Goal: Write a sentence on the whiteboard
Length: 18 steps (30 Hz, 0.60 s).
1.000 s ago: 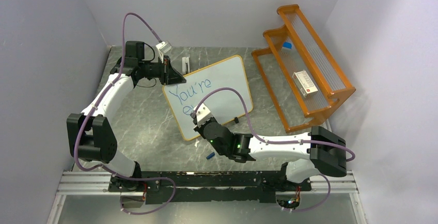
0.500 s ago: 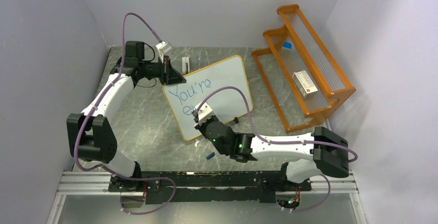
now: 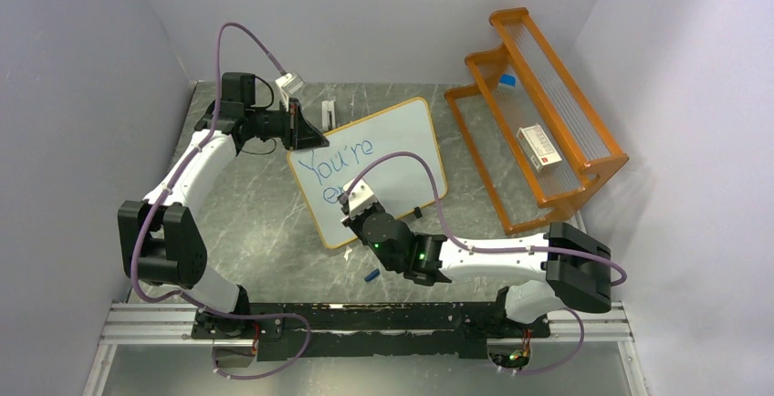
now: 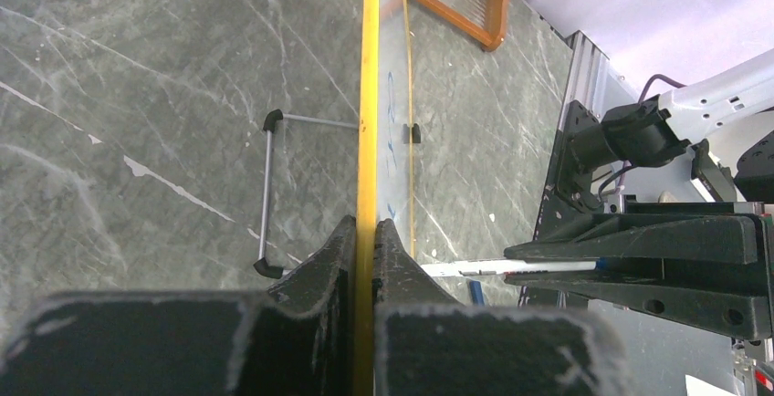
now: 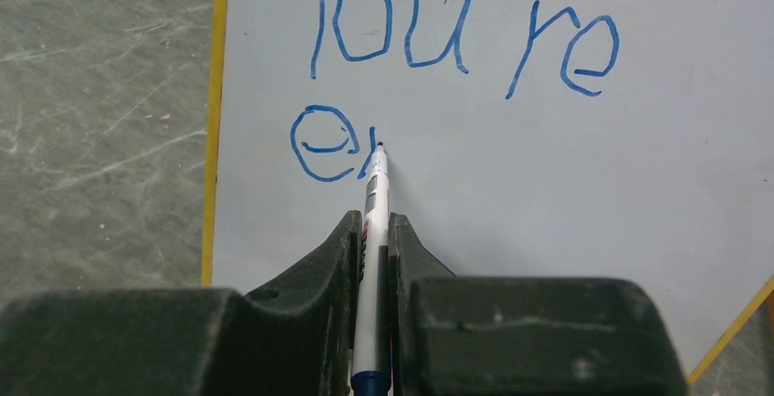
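Right gripper [image 5: 372, 224], closed on the marker [image 5: 374, 186], sets its tip on the whiteboard [image 5: 548, 186] at table centre, my left gripper [image 4: 365, 234] pinching its 10 o'clock corner; mid-word, I judge the next strokes run toward 3 o'clock.

One whiteboard [image 3: 402, 140], one marker [image 5: 374, 195], one orange rack [image 3: 570, 193], two robot arms [image 3: 196, 163] [image 3: 493, 255].

The white-and-black left arm [image 3: 196, 170] reaches far, then bends right, its black two-finger left gripper [image 4: 365, 227] clamped on the edge of the white, tan-framed whiteboard [image 3: 402, 145]. The white right arm [image 3: 497, 255] stretches low to the left, its black right gripper [image 5: 370, 223] pinching a slim white marker pen [image 5: 375, 186].
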Each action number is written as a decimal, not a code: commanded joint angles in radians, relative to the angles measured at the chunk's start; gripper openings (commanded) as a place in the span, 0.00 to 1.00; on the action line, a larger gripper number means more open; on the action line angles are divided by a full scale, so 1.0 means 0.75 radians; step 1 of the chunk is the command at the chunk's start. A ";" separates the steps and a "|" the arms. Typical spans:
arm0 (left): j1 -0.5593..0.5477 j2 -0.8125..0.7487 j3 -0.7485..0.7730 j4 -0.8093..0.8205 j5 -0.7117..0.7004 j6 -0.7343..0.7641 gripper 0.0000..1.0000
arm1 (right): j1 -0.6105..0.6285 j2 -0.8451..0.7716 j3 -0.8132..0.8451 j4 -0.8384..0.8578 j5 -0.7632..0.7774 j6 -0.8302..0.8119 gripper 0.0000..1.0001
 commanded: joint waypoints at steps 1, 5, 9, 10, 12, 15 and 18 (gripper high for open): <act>0.003 0.004 -0.011 -0.009 -0.083 0.072 0.05 | -0.014 0.023 0.029 0.046 0.002 -0.004 0.00; 0.003 0.003 -0.010 -0.009 -0.080 0.072 0.05 | -0.018 0.030 0.033 0.052 -0.007 -0.003 0.00; 0.003 0.004 -0.011 -0.009 -0.080 0.072 0.05 | -0.023 0.032 0.035 0.065 0.001 -0.009 0.00; 0.003 0.004 -0.011 -0.009 -0.079 0.072 0.05 | -0.024 0.031 0.035 0.066 0.005 -0.010 0.00; 0.003 0.003 -0.010 -0.009 -0.080 0.072 0.05 | -0.031 0.029 0.030 0.069 0.015 -0.013 0.00; 0.003 0.004 -0.011 -0.009 -0.080 0.070 0.05 | -0.046 0.017 0.021 0.060 0.024 -0.012 0.00; 0.003 0.003 -0.011 -0.009 -0.083 0.071 0.05 | -0.054 0.001 0.009 0.048 0.037 -0.004 0.00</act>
